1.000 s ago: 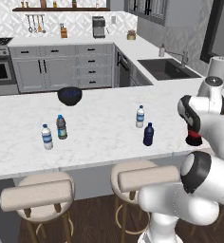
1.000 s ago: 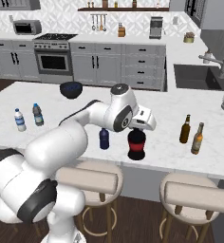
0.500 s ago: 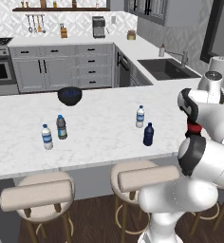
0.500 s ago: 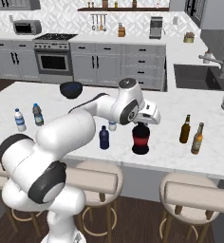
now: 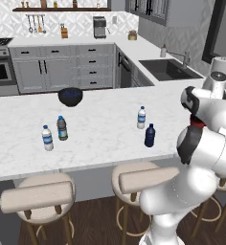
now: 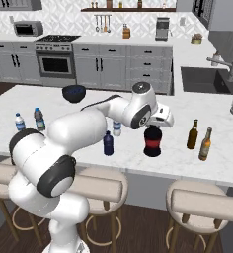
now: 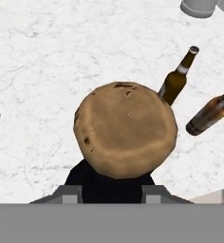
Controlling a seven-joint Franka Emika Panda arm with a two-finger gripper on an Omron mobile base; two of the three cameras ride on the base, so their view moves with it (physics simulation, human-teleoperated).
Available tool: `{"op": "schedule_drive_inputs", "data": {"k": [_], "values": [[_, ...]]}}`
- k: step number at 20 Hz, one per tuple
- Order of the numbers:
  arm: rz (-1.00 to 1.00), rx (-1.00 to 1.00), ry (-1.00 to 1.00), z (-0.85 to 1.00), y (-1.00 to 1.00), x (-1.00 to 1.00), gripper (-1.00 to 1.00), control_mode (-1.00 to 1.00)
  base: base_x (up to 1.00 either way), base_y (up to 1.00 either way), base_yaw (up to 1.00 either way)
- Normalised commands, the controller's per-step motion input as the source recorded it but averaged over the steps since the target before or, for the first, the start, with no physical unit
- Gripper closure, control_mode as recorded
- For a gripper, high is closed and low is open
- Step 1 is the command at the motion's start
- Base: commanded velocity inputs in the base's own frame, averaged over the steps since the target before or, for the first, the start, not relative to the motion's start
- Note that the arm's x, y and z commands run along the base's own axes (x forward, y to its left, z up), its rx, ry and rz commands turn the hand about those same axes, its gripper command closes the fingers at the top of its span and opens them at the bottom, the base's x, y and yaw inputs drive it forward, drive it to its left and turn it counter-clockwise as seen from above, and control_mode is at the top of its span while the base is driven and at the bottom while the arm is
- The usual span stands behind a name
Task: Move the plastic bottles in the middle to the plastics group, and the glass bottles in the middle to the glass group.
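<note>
Red-labelled squat bottle (image 6: 152, 140) hangs just above the white marble counter (image 6: 89, 148), held at its neck by the closed gripper (image 6: 153, 127), near two brown beer bottles (image 6: 198, 138).

amber beer bottle (image 7: 211, 113) cut off — right edge

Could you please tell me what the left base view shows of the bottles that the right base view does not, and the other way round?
The left base view alone gives an unobstructed look at the clear blue-capped bottle beside the navy bottle. The right base view alone shows the gripper shut on the neck of the squat red-labelled bottle, with the two brown beer bottles standing to its right. Both show the dark bowl, the navy bottle, and the two plastic bottles at the counter's left end.
</note>
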Motion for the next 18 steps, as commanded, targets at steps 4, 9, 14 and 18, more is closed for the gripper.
{"op": "schedule_drive_inputs", "data": {"k": [4,9,14,18], "values": [[0.00,0.00,-0.04,0.00,-0.36,0.00,1.00,-1.00,0.00,0.00,0.00],[0.00,0.00,-0.03,0.00,-0.33,0.00,1.00,-1.00,0.00,0.00,0.00],[0.00,0.00,-0.05,0.00,-0.32,0.03,1.00,-1.00,0.00,0.00,0.00],[0.00,0.00,-0.04,0.00,-0.30,0.06,1.00,-1.00,0.00,0.00,0.00]]}}
